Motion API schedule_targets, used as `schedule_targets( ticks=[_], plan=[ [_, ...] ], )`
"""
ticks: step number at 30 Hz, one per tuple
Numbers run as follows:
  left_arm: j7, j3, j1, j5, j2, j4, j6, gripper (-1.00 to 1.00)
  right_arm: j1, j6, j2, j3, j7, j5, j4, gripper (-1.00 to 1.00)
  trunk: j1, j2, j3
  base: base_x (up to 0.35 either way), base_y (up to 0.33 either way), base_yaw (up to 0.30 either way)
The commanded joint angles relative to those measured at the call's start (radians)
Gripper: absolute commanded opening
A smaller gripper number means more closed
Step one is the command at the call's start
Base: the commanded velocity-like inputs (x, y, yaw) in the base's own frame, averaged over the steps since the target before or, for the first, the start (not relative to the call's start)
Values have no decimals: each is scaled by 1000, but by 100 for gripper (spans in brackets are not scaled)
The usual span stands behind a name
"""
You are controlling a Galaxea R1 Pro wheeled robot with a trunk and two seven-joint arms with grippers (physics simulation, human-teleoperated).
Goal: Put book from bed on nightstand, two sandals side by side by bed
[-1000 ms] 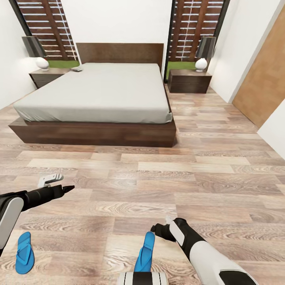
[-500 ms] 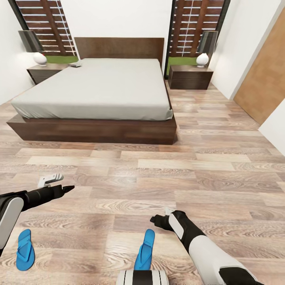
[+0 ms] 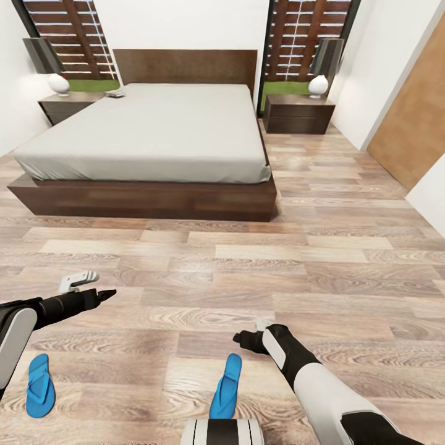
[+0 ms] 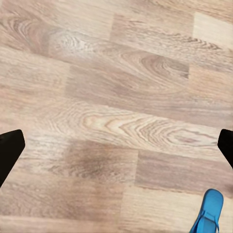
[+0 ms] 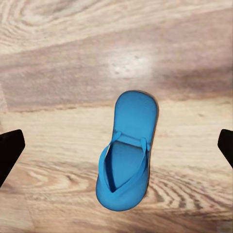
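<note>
Two blue sandals lie on the wood floor well short of the bed (image 3: pixel 148 133): one sandal (image 3: pixel 39 385) at the near left, the other sandal (image 3: pixel 226 386) just in front of my base. My right gripper (image 3: pixel 248 330) hangs open above that second sandal (image 5: pixel 125 158), whose middle lies between the spread fingertips (image 5: pixel 9 148). My left gripper (image 3: pixel 105 283) is open over bare floor, with a sandal's tip (image 4: pixel 208 213) at the frame's edge. A small flat object (image 3: pixel 116 93), perhaps the book, lies where the mattress meets the left nightstand (image 3: pixel 65 105); it is too small to tell.
A second nightstand (image 3: pixel 300 114) with a white lamp (image 3: pixel 318 85) stands right of the bed. A brown door (image 3: pixel 414 130) is in the right wall. Slatted windows flank the headboard. Wide plank floor stretches between me and the bed's foot.
The whole picture has shifted, with the bed sliding up the frame, so the camera moved. The left arm keeps its pose, the right arm has moved a little up the frame, both grippers stay open, and the sandals lie where they were.
</note>
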Motion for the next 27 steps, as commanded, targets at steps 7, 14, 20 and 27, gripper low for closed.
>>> schedule_targets(
  ticks=[7,14,20,27],
  plan=[
    [-5,2,-1,-3,1,0,5,100,-1,4,0,6,1,-7,-2,100,0,0,-7,0,0,0],
    [-10,-20,18,-2,-21,22,5,100,22,14,-9,31,19,-5,21,100,0,0,-8,0,0,0],
    [-10,-27,18,-2,-27,47,5,100,43,14,-9,31,19,-5,55,100,0,0,-8,0,0,0],
    [-10,-27,18,-2,-27,47,5,100,43,14,-9,31,19,-5,56,100,0,0,-8,0,0,0]
  ],
)
